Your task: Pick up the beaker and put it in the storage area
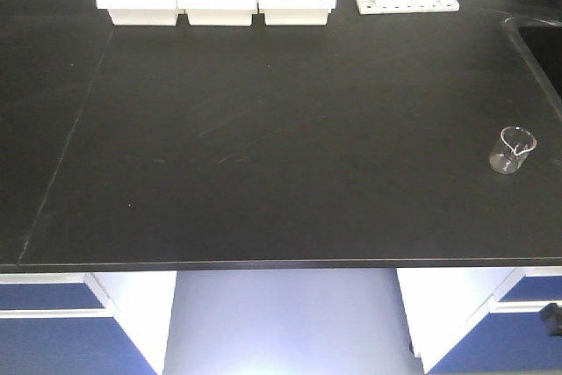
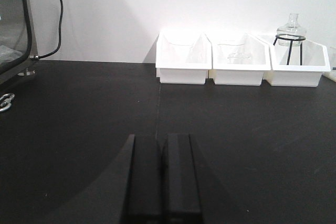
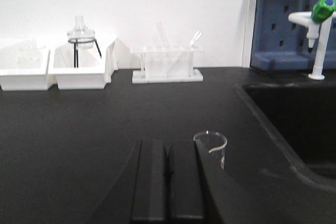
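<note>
My left hand (image 2: 158, 182) and right hand (image 3: 168, 182) sit closed and empty, the right staged near the upright beaker (image 3: 211, 149) I want.

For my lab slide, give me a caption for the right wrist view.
Shut right hand near a small clear glass beaker on the matte black benchtop.

The left end effector (image 2: 159, 139) sits at the lower middle of its wrist view, jaws pressed together on nothing. The right end effector (image 3: 168, 144) matches it, lower centre.
</note>
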Robot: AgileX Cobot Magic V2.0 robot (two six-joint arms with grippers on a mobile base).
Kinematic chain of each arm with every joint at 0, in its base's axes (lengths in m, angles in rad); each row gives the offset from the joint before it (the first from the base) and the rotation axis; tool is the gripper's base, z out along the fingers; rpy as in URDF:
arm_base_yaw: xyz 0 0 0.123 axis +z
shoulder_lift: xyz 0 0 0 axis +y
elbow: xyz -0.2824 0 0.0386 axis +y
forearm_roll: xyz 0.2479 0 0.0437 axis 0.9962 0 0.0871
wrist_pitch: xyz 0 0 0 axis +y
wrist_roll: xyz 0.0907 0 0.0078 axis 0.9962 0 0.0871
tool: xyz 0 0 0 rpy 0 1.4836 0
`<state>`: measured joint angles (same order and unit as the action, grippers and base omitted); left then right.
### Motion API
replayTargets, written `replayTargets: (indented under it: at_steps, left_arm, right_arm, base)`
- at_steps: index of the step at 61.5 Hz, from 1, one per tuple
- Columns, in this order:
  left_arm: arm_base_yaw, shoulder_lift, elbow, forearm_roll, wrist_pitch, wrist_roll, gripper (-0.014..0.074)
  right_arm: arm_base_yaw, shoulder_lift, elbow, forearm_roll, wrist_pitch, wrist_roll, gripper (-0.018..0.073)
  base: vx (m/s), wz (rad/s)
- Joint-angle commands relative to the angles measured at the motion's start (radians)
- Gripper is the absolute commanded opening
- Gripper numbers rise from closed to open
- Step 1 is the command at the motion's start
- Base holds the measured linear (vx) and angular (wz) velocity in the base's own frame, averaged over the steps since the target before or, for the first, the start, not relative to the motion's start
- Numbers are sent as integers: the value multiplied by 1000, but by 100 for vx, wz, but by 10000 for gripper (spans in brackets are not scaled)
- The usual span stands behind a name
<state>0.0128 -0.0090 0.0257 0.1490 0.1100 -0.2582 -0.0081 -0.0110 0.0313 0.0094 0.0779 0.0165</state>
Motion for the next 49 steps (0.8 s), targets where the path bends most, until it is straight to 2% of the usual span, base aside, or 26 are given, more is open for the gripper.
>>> replayTargets:
  at_steps: [1,6,9,19,26,32,49]
  left_arm:
    - [-6,-19,22,-6,-84,-7,-8]
    - [-6,-19,22,-6,-84,-7,-8]
    - [-6,-19,22,-6,-84,-7,-8]
    - [-6,-19,22,-6,-84,-7,-8]
    - [-6,-19,22,-6,-84,-7,-8]
    - [-6,-19,22,-6,-84,-7,-8]
    - [-6,-19,22,-6,-84,-7,-8]
  right_arm:
    - [0,-9,5,-2,-150,0,-8]
    - [0,-9,-17,-2,-227,0,-8]
    - [0,-9,-59,-9,-223,-1,-8]
    - [0,66,-246,-9,-65,-17,-4]
    - [0,190,-312,-56,10,-50,-4]
    - [0,320,-299,-71,-53,-53,-4]
    - [0,694,-190,-52,-355,-52,-4]
  base:
    - [0,0]
    - [0,0]
    - [0,0]
    - [0,0]
    - [0,0]
    - [0,0]
    - [0,0]
